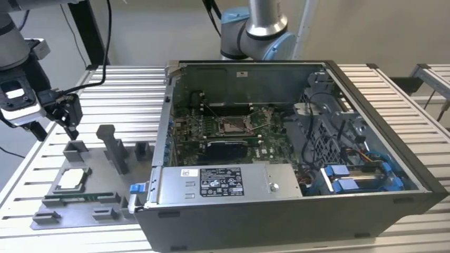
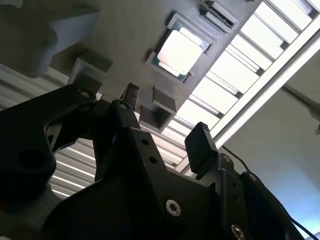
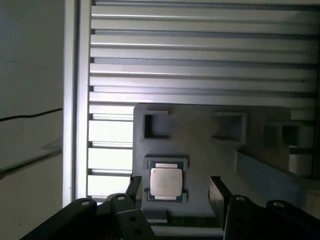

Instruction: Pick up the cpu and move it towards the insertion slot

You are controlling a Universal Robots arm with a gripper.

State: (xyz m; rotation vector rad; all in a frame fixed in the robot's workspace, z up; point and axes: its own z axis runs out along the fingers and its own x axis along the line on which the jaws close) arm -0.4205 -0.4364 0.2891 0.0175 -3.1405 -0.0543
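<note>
My gripper [image 1: 58, 132] hangs released and empty above the grey tray [image 1: 105, 182]; I see the cpu [image 3: 166, 181] in its recess, below the spread jaws, untouched.

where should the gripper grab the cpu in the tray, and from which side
Take the cpu by two opposite thin edges, coming straight down from above. It lies flat, metal top up, seated in a recess of the grey tray, so only a top approach likely fits. The open gripper hovers above the tray.
</note>
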